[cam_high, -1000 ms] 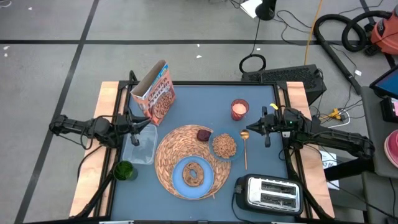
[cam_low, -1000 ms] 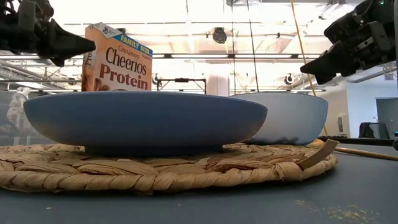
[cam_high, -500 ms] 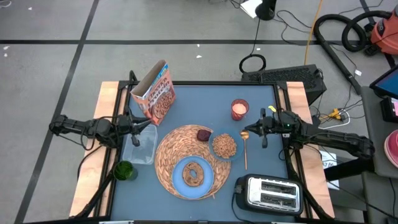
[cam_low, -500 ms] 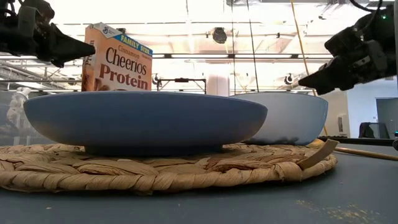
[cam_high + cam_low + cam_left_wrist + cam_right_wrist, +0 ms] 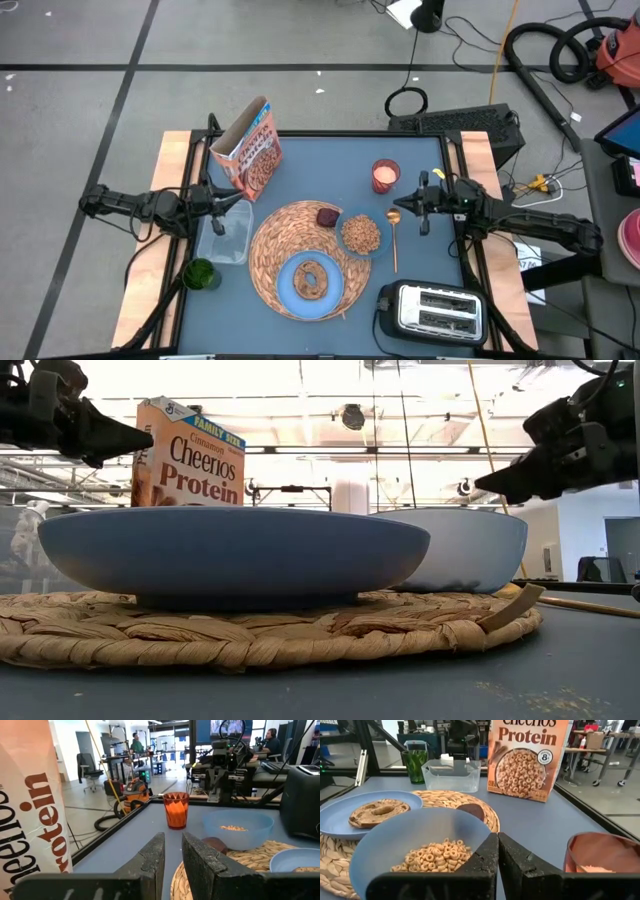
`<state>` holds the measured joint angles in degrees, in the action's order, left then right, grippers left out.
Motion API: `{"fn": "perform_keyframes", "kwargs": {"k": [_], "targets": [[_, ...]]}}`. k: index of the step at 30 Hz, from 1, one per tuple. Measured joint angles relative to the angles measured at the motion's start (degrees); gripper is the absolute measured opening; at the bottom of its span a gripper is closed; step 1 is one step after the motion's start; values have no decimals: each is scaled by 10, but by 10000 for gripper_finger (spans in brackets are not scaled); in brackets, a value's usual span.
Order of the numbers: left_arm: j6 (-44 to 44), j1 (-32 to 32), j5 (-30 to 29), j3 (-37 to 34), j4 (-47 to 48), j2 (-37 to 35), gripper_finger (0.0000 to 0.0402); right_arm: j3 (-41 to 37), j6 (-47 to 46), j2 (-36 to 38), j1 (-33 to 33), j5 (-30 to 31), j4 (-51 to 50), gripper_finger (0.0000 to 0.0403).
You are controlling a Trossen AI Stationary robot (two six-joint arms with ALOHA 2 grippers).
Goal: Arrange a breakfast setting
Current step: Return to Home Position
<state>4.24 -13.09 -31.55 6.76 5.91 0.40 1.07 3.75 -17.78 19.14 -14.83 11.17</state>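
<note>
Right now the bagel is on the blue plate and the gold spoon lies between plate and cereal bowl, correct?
Not quite: the high view shows the gold spoon on the cereal bowl's other side, toward the right arm. The bagel is on the blue plate.
</note>
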Motion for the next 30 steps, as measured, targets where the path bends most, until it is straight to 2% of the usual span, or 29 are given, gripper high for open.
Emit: {"fn": "perform_keyframes", "kwargs": {"k": [17, 24, 30], "targets": [[0, 0, 0, 0, 0, 0, 72, -1, 0, 0, -7, -2, 5, 6], [0, 0, 1, 0, 0, 0, 72, -2, 0, 8, -57, -2, 6, 6], [0, 0, 1, 0, 0, 0, 72, -2, 26, 44, -103, -2, -2, 6]]}}
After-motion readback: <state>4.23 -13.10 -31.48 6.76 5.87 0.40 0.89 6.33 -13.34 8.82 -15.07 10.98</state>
